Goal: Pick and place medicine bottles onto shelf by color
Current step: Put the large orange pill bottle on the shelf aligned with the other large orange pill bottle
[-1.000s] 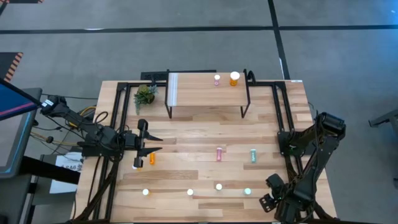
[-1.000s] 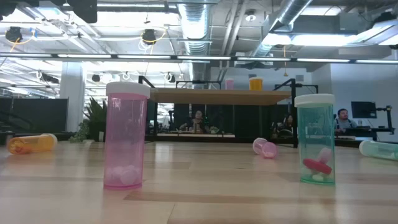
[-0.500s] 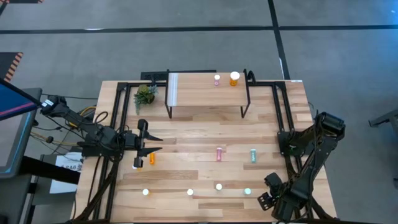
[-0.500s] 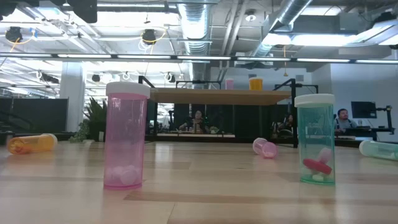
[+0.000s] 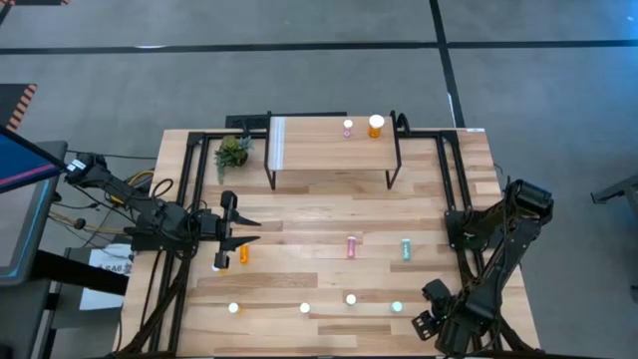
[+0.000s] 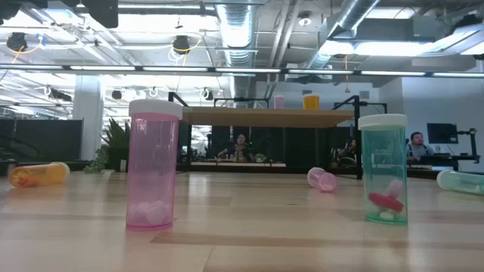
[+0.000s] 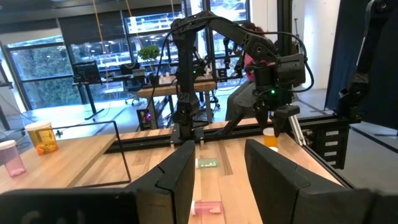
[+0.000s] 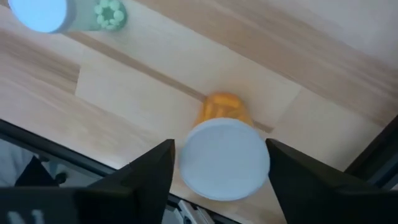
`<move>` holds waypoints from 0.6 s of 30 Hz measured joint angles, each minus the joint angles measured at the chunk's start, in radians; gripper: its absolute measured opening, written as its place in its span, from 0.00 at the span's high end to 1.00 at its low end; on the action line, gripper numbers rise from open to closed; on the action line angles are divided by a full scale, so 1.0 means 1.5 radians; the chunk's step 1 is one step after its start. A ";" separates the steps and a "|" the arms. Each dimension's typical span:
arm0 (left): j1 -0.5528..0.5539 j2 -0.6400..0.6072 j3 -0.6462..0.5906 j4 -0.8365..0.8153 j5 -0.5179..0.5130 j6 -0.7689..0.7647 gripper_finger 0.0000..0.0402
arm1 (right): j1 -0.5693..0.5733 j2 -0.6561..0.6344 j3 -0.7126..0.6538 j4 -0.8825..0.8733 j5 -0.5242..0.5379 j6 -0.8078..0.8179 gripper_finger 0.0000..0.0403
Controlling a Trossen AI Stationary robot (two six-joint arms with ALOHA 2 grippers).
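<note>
We see the shelf point(image 5: 334, 148) at the far side of the table point(image 5: 299, 209), near the middle. Two bottles point(image 5: 348, 128) stand on top of it, side by side toward its right end. A small plant point(image 5: 233, 152) sits just left of the shelf. In front of the shelf, two bottles point(image 5: 352, 246) lie on the table near each other. Another bottle point(image 5: 243, 254) lies far to their left. Along the near edge, five bottles point(image 5: 305, 308) stand in a row.
</note>
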 joint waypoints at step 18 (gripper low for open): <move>0.000 0.000 0.000 0.001 0.000 0.000 0.68 | -0.033 -0.019 0.000 -0.003 0.000 -0.025 0.45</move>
